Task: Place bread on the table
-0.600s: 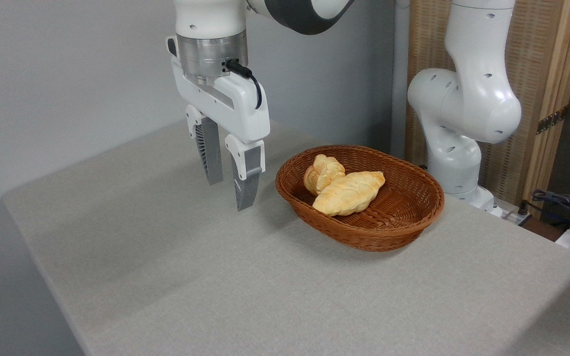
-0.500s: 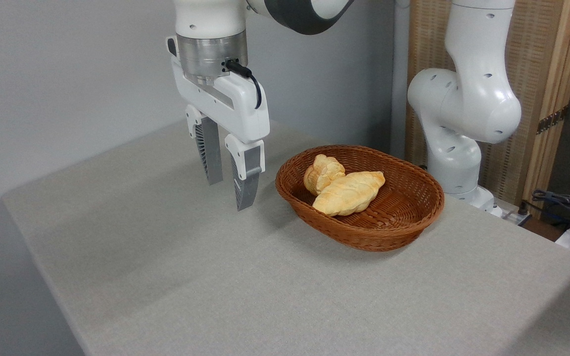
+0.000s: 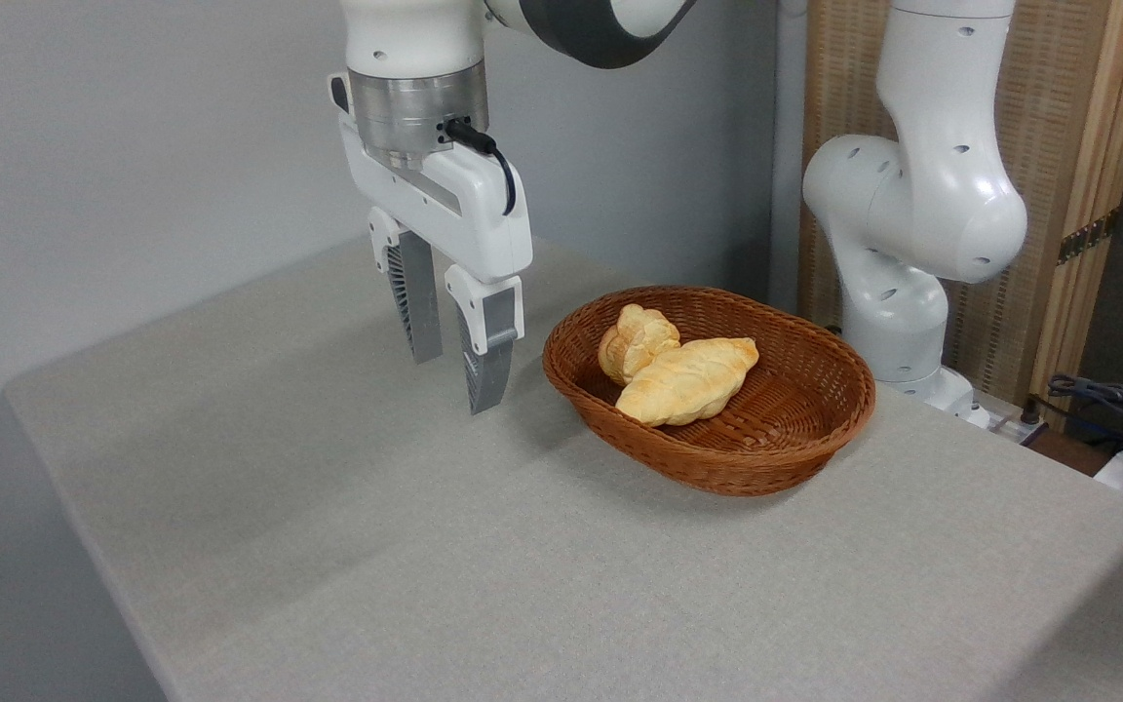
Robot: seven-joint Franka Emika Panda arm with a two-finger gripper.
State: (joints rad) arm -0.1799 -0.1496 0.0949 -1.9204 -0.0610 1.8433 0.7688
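Note:
The bread, a small knotted golden roll, lies at the left end of the brown wicker basket, leaning against a longer pale braided loaf. My gripper hangs to the left of the basket, above the grey speckled table. It is open, its two ribbed grey fingers point straight down, and nothing is between them. It stands apart from the basket rim and from the bread.
The arm's white base rises behind the basket at the right. A wooden slatted screen stands behind it, and cables lie at the far right. The table's left edge runs diagonally toward the front.
The gripper has not moved; the bread and the basket have not moved.

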